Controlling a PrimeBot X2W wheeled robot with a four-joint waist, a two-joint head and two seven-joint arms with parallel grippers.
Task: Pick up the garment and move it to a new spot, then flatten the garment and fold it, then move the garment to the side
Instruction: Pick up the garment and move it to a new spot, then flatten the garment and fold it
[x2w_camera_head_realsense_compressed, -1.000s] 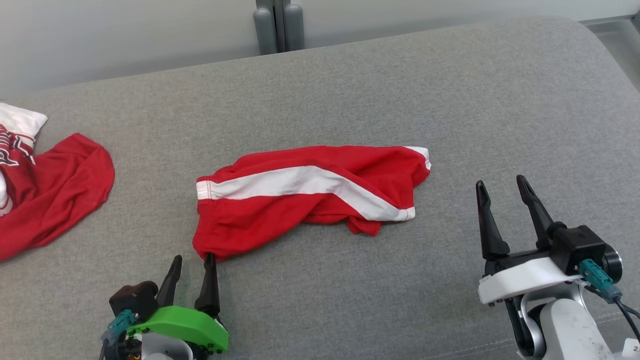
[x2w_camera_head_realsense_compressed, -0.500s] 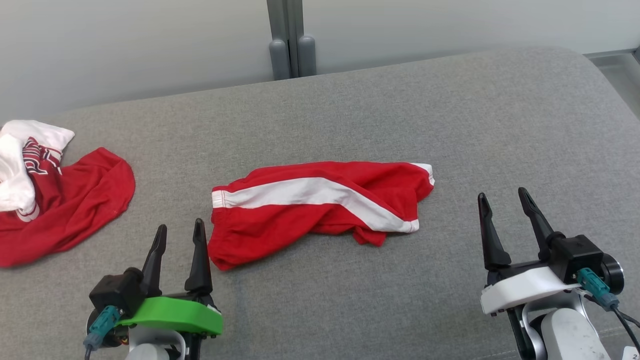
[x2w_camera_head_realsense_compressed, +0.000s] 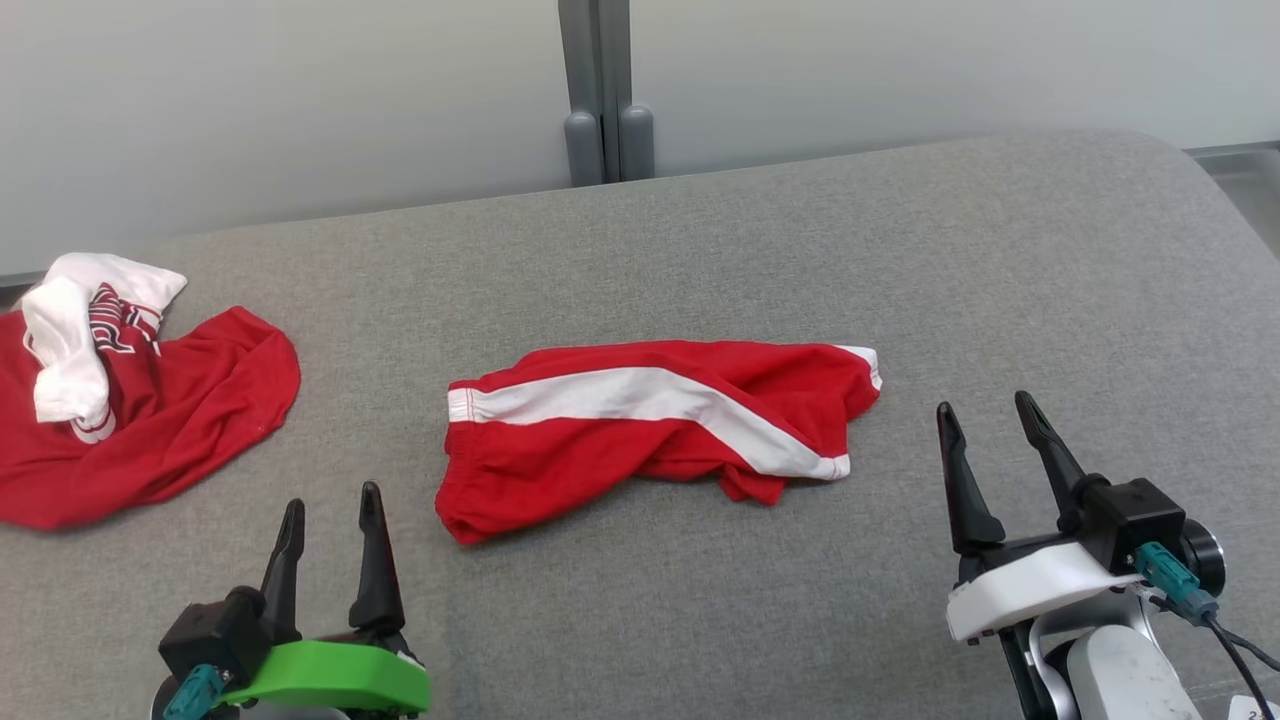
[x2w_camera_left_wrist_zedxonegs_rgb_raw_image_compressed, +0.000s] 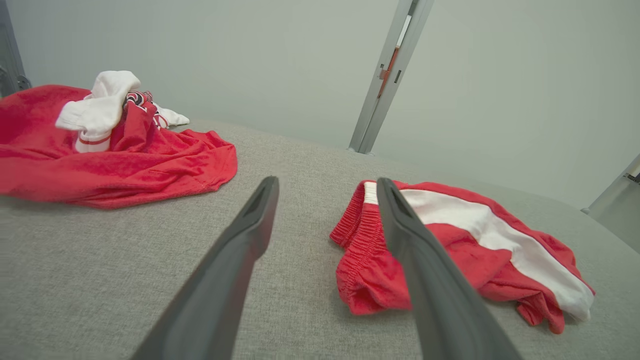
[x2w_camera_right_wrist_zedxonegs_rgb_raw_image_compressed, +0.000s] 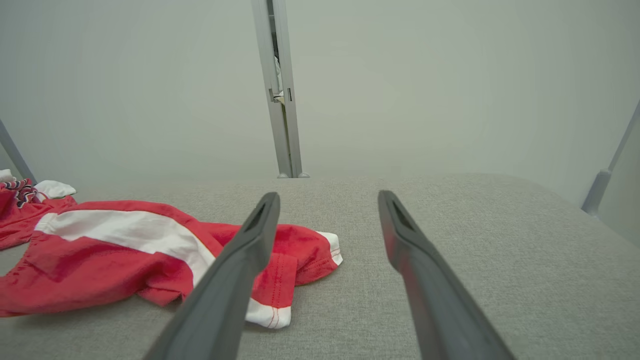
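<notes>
**Operator:** Where is the garment sitting?

**Inspector:** You are seeing the garment (x2w_camera_head_realsense_compressed: 660, 420) lying crumpled at the centre of the head view. It is red with a white stripe and is resting on the grey cushion (x2w_camera_head_realsense_compressed: 900, 230).

**Operator:** Is either claw gripping it?

**Inspector:** Neither. Your left gripper (x2w_camera_head_realsense_compressed: 331, 495) is sitting at the lower left of the frame, jaws standing wide with nothing between them. It is pointing up the frame just left of the garment's lower-left corner, and a strip of cushion is showing between the two.

**Operator:** And the right?

**Inspector:** Your right gripper (x2w_camera_head_realsense_compressed: 983, 402) is hanging at the lower right, jaws equally wide and empty. It is near the garment's right end and is not touching it.

**Operator:** Anything else?

**Inspector:** A red-and-white pile (x2w_camera_head_realsense_compressed: 150, 420) is lying at the left edge, well apart from the garment. A grey post (x2w_camera_head_realsense_compressed: 605, 90) is standing at top centre, behind the cushion.
</notes>
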